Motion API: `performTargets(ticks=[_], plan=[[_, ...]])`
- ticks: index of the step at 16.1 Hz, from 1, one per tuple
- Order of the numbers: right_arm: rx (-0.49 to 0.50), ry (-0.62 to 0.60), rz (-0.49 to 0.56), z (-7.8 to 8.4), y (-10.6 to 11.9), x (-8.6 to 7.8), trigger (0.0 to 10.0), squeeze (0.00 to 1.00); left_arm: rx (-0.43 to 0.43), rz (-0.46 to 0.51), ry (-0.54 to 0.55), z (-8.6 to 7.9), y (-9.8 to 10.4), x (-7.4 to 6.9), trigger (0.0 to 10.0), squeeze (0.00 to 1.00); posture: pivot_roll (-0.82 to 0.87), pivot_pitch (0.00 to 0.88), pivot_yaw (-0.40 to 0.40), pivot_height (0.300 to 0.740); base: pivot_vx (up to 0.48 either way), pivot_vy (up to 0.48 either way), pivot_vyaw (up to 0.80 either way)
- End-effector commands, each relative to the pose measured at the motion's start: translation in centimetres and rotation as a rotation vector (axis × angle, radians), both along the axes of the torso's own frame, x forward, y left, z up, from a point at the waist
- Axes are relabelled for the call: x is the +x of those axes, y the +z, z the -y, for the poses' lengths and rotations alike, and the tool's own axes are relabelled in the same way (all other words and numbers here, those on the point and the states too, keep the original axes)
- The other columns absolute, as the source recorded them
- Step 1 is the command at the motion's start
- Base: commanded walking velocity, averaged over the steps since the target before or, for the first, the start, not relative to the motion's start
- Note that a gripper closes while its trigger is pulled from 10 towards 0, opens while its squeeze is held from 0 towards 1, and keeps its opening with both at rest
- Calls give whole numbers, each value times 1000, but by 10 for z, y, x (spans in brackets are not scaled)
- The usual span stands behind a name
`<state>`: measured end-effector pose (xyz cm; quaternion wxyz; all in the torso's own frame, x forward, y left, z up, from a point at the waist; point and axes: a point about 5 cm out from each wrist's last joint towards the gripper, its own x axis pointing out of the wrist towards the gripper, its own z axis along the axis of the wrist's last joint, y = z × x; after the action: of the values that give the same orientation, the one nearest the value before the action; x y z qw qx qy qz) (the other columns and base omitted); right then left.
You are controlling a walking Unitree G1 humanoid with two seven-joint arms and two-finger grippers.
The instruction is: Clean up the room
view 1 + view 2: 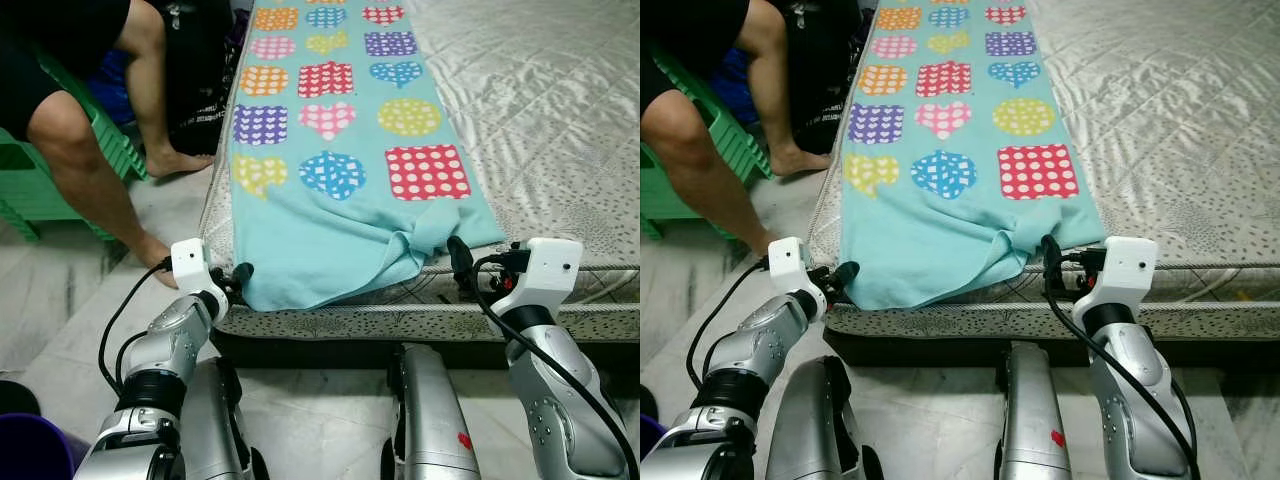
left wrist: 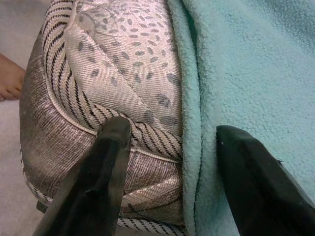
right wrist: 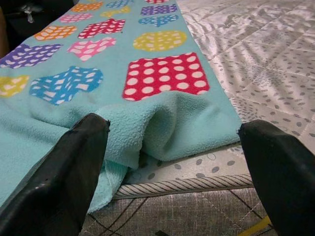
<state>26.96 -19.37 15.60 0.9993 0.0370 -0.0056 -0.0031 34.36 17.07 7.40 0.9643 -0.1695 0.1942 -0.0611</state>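
A teal fleece blanket [image 1: 330, 230] with bright dotted hearts, squares and circles lies lengthwise on the mattress [image 1: 560, 120]. Its near end is rumpled and hangs a little over the bed's front edge. My left gripper [image 2: 172, 132] is open at the blanket's near left corner [image 1: 250, 290]; one finger [image 2: 106, 162] rests against the mattress piping and the other lies on the fleece. My right gripper [image 3: 173, 127] is open in front of the bunched near right corner [image 3: 147, 123], fingers spread to either side of it and not touching.
A person sits on a green plastic chair [image 1: 40, 190] to the left of the bed, bare feet [image 1: 175, 160] on the floor close to my left arm. A dark bag [image 1: 200, 70] stands beside the bed. A purple bin [image 1: 30, 445] is at the lower left.
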Motion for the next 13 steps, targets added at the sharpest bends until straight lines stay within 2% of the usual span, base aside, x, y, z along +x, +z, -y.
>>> performTargets(ticks=[1, 5, 13], plan=[[-8, 0, 4, -1, 2, 1, 10000, 0, 11, -40, -41, 6, -8, -2, 0, 0, -164, 147, 54, 472, 0, 0, 0], [-11, 0, 7, -1, 3, 2, 10000, 0, 13, -19, -71, 12, -5, 0, 0, 0, -163, 147, 55, 472, 0, 0, 0], [-15, -2, 12, 0, 3, 3, 10000, 0, 30, 4, -40, 5, -5, -5, 0, 0, -161, 142, 54, 472, 0, 0, 0]])
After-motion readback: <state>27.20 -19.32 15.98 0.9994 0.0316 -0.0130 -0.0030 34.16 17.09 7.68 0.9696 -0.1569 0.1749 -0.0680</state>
